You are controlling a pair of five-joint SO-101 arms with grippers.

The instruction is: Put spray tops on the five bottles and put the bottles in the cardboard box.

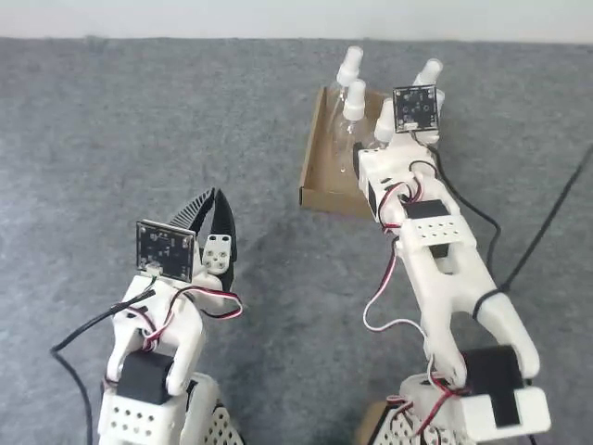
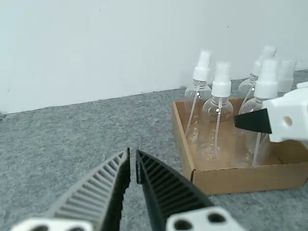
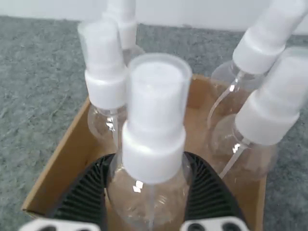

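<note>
The left gripper (image 2: 133, 153) hung over grey carpet (image 2: 72, 144), its ribbed black jaws almost together with nothing between them. At two o'clock from its tips, well apart, stood the cardboard box (image 2: 240, 180), holding five clear bottles (image 2: 217, 113) upright, each with a white spray top (image 2: 221, 84). The right gripper (image 2: 250, 121) sat at the box's three o'clock side, one black finger crossing a bottle.

Cardboard box (image 1: 320, 176) on worktop (image 1: 139, 120), bottles (image 2: 217, 110) upright inside; front bottle (image 3: 151, 139) within right end effector (image 3: 149, 163); left end effector (image 2: 133, 159) well apart.
</note>
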